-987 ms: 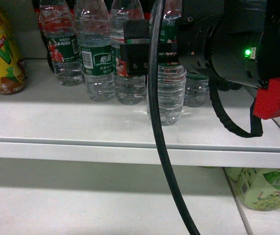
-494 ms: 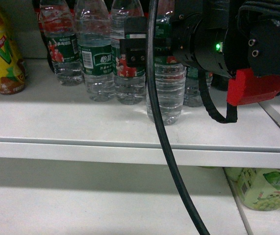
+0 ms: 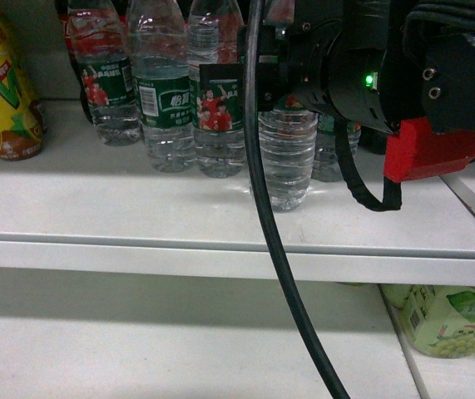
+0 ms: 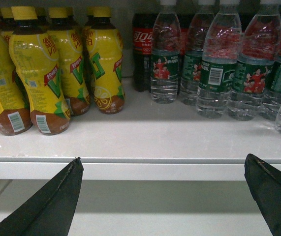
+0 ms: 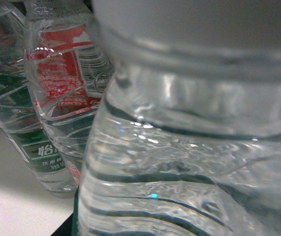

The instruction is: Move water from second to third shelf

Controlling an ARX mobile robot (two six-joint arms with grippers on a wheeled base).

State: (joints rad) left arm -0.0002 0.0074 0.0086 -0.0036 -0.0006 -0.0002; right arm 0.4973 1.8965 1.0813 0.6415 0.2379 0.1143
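Jaws: R gripper (image 3: 258, 83) grip unclear; L gripper (image 4: 162, 196) wide apart; water (image 3: 287, 158) upright.

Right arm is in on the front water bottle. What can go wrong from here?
1. The water bottle stands close among neighbouring bottles; the right gripper or the bottle may knock them on the way out.
2. The black cable hangs across the head view and might snag the shelf edge.
3. Grip unverified: the wrist view shows only plastic.
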